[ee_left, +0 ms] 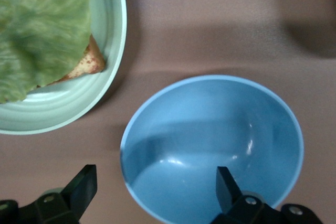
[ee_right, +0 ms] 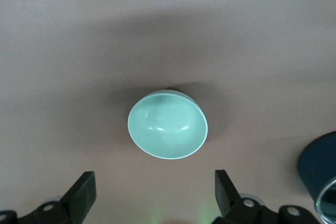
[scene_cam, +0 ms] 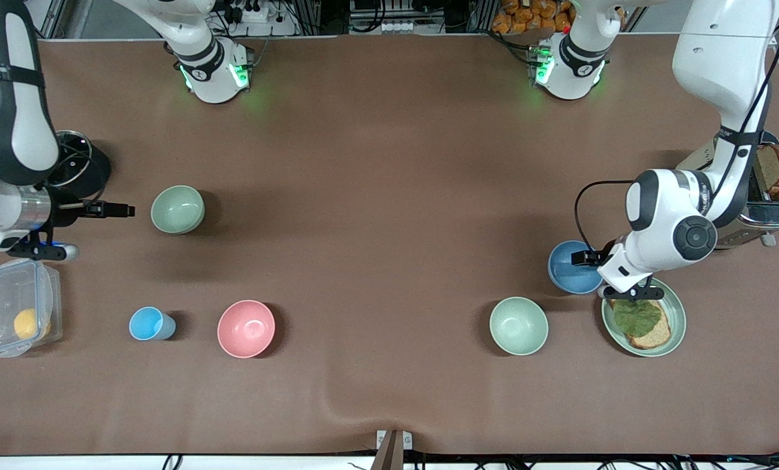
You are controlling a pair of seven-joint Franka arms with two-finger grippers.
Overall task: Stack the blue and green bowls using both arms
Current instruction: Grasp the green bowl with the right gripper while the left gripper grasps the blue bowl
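Observation:
The blue bowl [scene_cam: 572, 269] [ee_left: 212, 148] stands upright near the left arm's end of the table, beside a green plate. My left gripper [scene_cam: 603, 274] [ee_left: 155, 176] hangs open low over the bowl's rim on the plate side, one finger over the bowl's inside and the other over bare table. A green bowl [scene_cam: 177, 209] [ee_right: 168, 124] stands upright and empty toward the right arm's end. My right gripper [scene_cam: 125, 210] [ee_right: 153, 179] is open beside it, apart from it, holding nothing. A second, matching green bowl [scene_cam: 518, 325] sits nearer the front camera than the blue bowl.
The green plate [scene_cam: 675, 307] [ee_left: 107, 77] carries bread and lettuce. A toaster [scene_cam: 764, 205] with a bread slice stands at the left arm's end. A pink bowl [scene_cam: 246, 328], a light-blue cup [scene_cam: 151, 324], a clear lidded box [scene_cam: 17, 307] and a black round pot [scene_cam: 82, 166] stand toward the right arm's end.

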